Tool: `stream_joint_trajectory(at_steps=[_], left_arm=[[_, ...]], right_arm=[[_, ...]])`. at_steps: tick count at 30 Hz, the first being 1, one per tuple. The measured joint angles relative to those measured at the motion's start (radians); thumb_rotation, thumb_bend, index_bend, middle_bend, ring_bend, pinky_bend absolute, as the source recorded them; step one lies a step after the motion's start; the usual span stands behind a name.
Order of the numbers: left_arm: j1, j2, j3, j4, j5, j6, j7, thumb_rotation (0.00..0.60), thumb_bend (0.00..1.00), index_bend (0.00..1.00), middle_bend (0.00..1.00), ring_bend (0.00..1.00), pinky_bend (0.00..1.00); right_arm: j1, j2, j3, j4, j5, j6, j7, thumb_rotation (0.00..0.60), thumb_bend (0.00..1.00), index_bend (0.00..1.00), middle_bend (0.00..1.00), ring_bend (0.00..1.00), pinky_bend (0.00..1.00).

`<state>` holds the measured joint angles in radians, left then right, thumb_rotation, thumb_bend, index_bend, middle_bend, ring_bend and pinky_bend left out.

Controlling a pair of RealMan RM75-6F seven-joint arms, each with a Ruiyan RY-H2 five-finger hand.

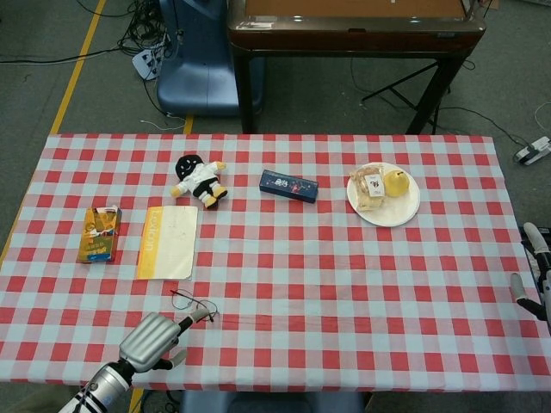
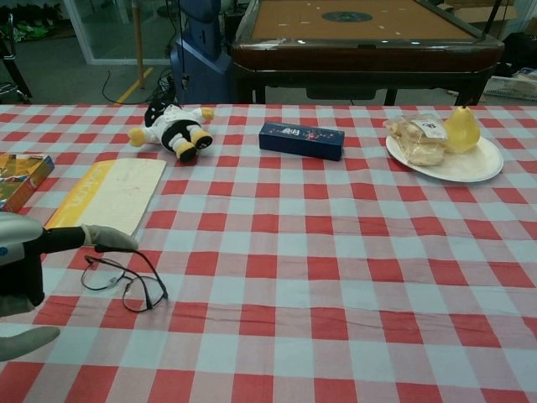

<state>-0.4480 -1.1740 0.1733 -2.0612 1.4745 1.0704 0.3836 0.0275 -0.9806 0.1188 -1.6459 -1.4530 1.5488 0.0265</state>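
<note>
A: From the head camera, what's the left hand (image 1: 153, 341) doing?

B: One finger reaches out to the temple of the thin wire eyeglasses (image 1: 195, 302); whether it pinches, I can't tell. They lie below the yellow notebook (image 1: 167, 242). The right hand (image 1: 535, 277) waits at the table edge, fingers loosely apart, holding nothing.

A: And the chest view?

B: A fingertip (image 2: 116, 242) meets the temple; dark frames (image 2: 126, 281), arms folded, flat on the checked tablecloth (image 2: 336, 277). I'd judge the hand's rising with its fingers apart, and next calls for a gentle pinch.
</note>
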Motion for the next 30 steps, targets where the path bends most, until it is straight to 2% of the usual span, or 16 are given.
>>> stream_joint_trajectory(at_steps=[4,7,10,16,18,22,25,30], left_arm=[[-0.019,0.017,-0.001,-0.007,0.004,-0.041,-0.037,0.600,0.41,0.15,1.00,0.94,0.97],[-0.023,0.013,-0.017,0.002,-0.011,-0.045,-0.037,0.600,0.49,0.13,1.00,0.94,0.97],[-0.017,0.008,-0.028,0.007,-0.022,-0.029,-0.027,0.600,0.55,0.10,1.00,0.94,0.97],[0.005,0.001,-0.064,0.017,-0.031,0.034,-0.041,0.600,0.57,0.05,1.00,0.94,0.97],[0.009,0.007,-0.069,0.014,-0.018,0.045,-0.065,0.600,0.64,0.05,1.00,0.95,0.97],[0.012,0.020,-0.061,0.010,0.057,0.051,-0.134,0.600,0.77,0.07,1.00,0.96,0.97],[0.009,0.027,-0.044,0.014,0.144,0.048,-0.186,0.600,0.78,0.11,1.00,0.96,0.97],[-0.010,0.035,-0.006,0.017,0.253,0.007,-0.232,0.600,0.78,0.12,1.00,0.96,0.97]], right_arm=[[0.000,-0.001,0.000,-0.002,0.003,-0.002,-0.003,0.600,0.41,0.00,0.28,0.20,0.18],[0.000,-0.001,-0.001,-0.001,0.004,-0.004,-0.003,0.600,0.41,0.00,0.28,0.20,0.18],[0.000,-0.002,0.000,0.000,0.007,-0.005,-0.003,0.600,0.41,0.00,0.28,0.20,0.18],[0.004,-0.003,0.000,0.001,0.007,-0.011,-0.005,0.600,0.41,0.00,0.28,0.20,0.18],[0.005,-0.003,0.000,0.001,0.008,-0.013,-0.006,0.600,0.41,0.00,0.28,0.20,0.18],[0.007,-0.006,0.000,0.002,0.010,-0.018,-0.008,0.600,0.41,0.00,0.28,0.20,0.18],[0.010,-0.007,0.000,0.001,0.011,-0.021,-0.011,0.600,0.41,0.00,0.28,0.20,0.18],[0.011,-0.006,0.000,-0.001,0.013,-0.025,-0.015,0.600,0.41,0.00,0.28,0.20,0.18]])
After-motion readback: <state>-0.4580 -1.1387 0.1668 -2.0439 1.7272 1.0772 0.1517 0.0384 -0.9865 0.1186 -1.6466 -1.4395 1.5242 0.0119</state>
